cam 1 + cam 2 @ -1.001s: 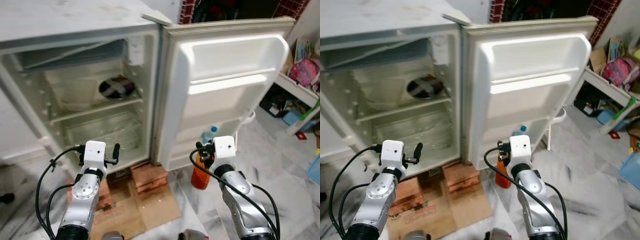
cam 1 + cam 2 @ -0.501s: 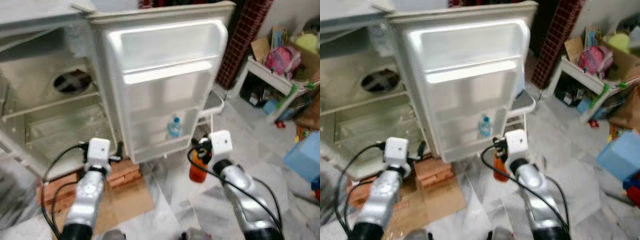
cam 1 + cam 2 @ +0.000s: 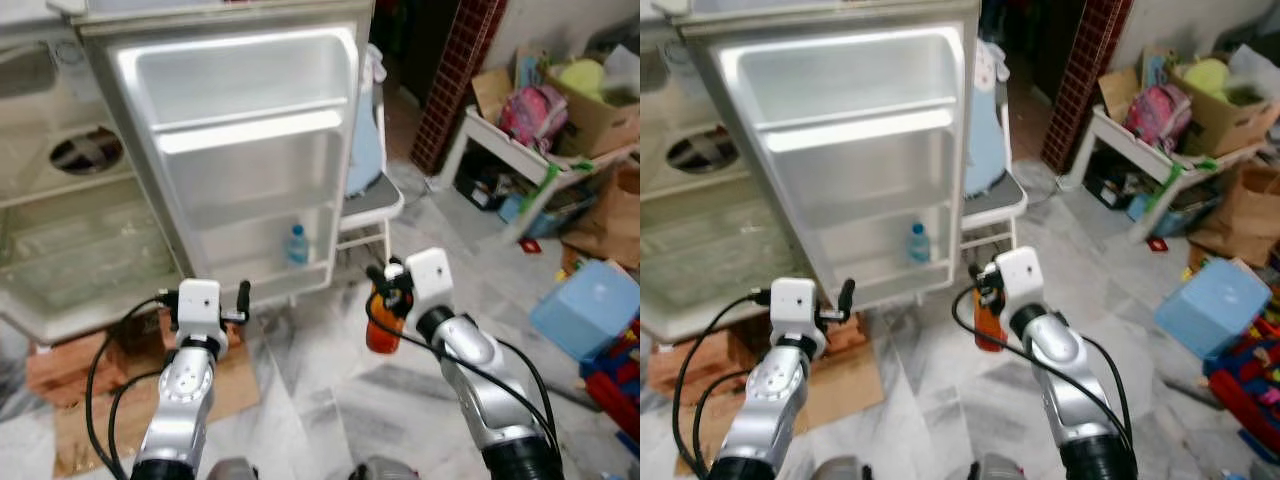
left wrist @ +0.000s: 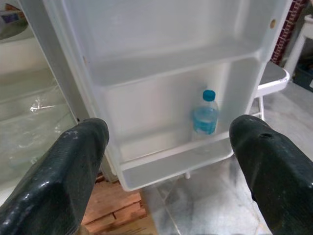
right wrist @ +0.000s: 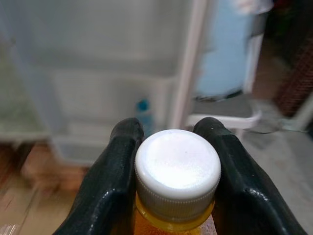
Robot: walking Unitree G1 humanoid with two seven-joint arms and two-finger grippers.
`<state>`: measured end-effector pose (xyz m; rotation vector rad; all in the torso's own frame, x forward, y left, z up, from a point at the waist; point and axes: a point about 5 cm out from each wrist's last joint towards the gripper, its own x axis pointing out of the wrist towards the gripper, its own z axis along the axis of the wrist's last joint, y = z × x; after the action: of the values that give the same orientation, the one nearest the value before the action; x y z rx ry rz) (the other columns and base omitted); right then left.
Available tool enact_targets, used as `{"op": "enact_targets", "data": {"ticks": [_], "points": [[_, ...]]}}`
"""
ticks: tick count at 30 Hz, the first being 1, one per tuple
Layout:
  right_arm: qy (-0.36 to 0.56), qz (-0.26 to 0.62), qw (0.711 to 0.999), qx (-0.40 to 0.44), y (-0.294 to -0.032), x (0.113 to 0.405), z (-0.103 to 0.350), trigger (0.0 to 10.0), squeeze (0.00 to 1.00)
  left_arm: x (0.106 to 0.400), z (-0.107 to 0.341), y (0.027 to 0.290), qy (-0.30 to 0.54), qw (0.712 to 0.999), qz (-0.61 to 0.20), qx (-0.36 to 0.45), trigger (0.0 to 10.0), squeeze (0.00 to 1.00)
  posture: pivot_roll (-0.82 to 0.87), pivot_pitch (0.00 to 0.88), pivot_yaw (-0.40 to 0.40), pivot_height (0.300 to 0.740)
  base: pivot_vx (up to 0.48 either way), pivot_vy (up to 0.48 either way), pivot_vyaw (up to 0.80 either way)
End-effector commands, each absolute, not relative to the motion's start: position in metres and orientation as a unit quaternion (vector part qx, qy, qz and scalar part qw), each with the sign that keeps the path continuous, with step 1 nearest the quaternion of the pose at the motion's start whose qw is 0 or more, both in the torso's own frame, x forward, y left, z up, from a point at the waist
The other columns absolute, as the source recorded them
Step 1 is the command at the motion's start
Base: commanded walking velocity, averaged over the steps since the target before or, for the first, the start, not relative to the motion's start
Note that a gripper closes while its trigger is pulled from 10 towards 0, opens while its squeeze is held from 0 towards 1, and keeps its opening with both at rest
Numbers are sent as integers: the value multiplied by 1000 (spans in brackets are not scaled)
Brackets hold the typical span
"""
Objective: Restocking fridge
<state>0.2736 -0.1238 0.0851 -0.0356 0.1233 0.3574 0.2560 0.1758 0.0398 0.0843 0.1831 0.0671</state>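
Note:
A small white fridge [image 3: 60, 250] stands open on my left, its door [image 3: 240, 150] swung wide toward me. One clear water bottle [image 3: 296, 245] with a blue cap stands in the door's lowest shelf; the left wrist view shows that water bottle [image 4: 205, 116] between the open left fingers [image 4: 58, 176]. My left gripper [image 3: 208, 298] hovers empty below the door. My right gripper [image 3: 385, 283] is shut on the neck of an orange drink bottle [image 3: 381, 328] with a white cap [image 5: 177, 164], held upright above the floor, right of the door.
The fridge rests on bricks [image 3: 60, 362] and flattened cardboard [image 3: 215, 385]. A white chair [image 3: 370, 200] draped in light blue stands behind the door. A cluttered white shelf [image 3: 530, 150], a blue box [image 3: 590, 310] and a paper bag [image 3: 1235, 215] lie to the right on the marble floor [image 3: 330, 410].
The camera has swung right, so the fridge slid left and the cluttered room on the right came into sight. Both arms keep their pose, the right still shut on the orange bottle.

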Motion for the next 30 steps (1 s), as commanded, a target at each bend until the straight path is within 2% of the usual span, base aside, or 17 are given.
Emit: {"op": "enact_targets", "data": {"ticks": [1,4,12,14,20,30], "points": [[35,183,982,-18,-114,275,91,10000,0,253,41,191,89,993,64,44,10000,0,31,0,-34,740,0,0,0],[17,178,984,-24,-112,276,94,10000,0,250,38,201,94,991,81,40,10000,0,16,0,-21,740,0,0,0],[15,174,984,-24,-113,276,94,10000,0,250,37,202,96,991,81,38,10000,0,9,0,-16,740,0,0,0],[13,149,989,-13,-125,283,95,10000,0,258,39,195,92,993,65,26,10000,0,-5,0,-12,740,272,0,0],[-3,163,986,-16,-119,286,98,10000,0,259,38,189,93,994,60,22,10000,0,-4,0,-16,740,303,0,0],[-8,171,985,-14,-118,284,97,10000,0,258,35,187,97,994,56,13,10000,0,-6,0,-22,740,0,0,549]]}}
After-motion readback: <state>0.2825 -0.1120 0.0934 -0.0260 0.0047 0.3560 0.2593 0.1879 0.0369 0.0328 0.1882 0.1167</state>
